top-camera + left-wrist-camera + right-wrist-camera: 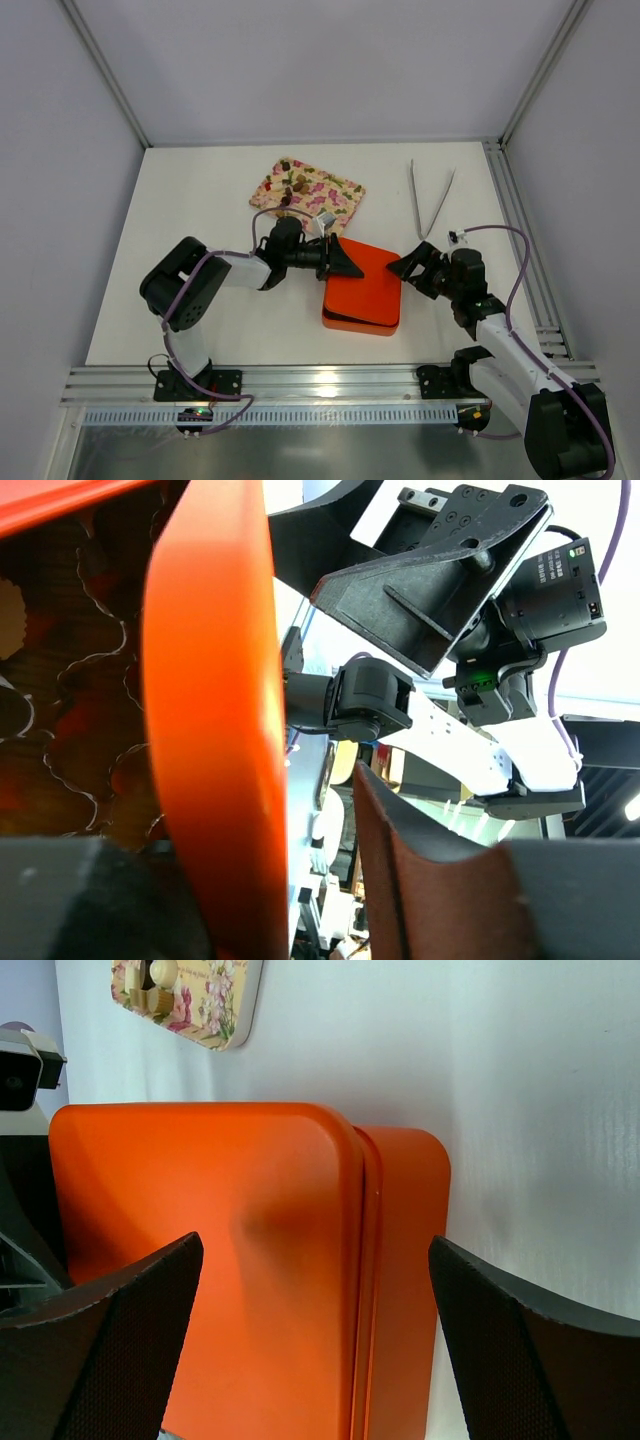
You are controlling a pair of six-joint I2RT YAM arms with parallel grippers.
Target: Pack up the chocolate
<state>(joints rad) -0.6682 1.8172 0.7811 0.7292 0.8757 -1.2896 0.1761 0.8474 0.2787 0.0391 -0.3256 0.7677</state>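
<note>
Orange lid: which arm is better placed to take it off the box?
Left. The left gripper, open, straddles the edge of the orange lid; the right gripper, also open, frames the box from the other side.

Folded sharply at the elbow of the left arm (215,275) and stretched forward-left along the right arm (505,335), aiming the left claw (343,262) rightward and the right claw (409,266) leftward, tips facing each other yet short of touching, the left partly open, the right gaping wide.
</note>
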